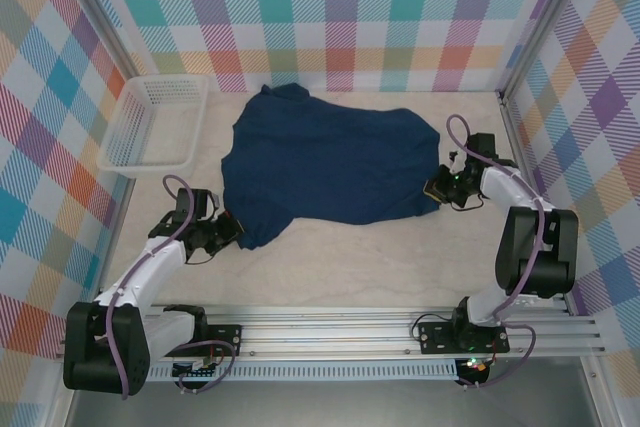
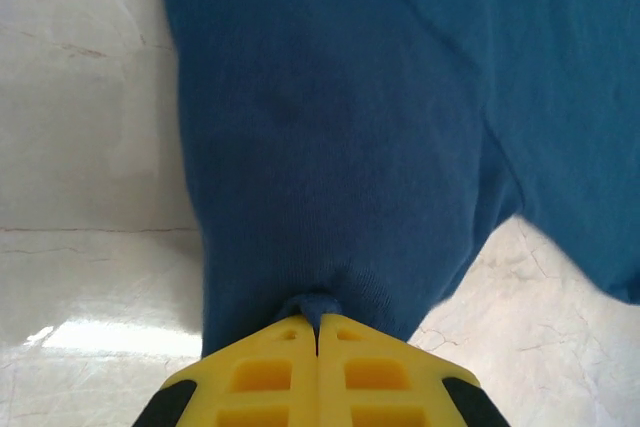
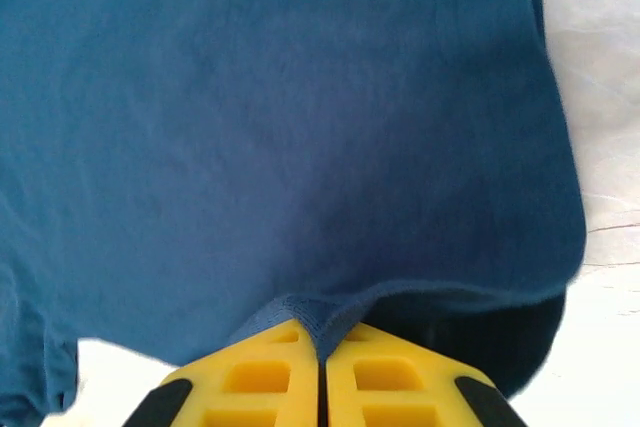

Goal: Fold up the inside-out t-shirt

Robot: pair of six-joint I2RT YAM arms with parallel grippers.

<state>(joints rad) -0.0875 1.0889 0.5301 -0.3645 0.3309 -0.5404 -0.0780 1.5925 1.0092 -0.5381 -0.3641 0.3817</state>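
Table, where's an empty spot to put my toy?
Bare table top runs between the t-shirt and the rail, and in the far right corner beyond the right gripper. The middle is crowded: the t-shirt lies spread there, pinched by the left gripper and right gripper.

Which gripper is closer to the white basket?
The left gripper, pinching the t-shirt on the same side as the basket; the right gripper pinches the opposite edge.

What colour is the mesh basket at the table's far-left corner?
The basket is white, best seen in the top external view.
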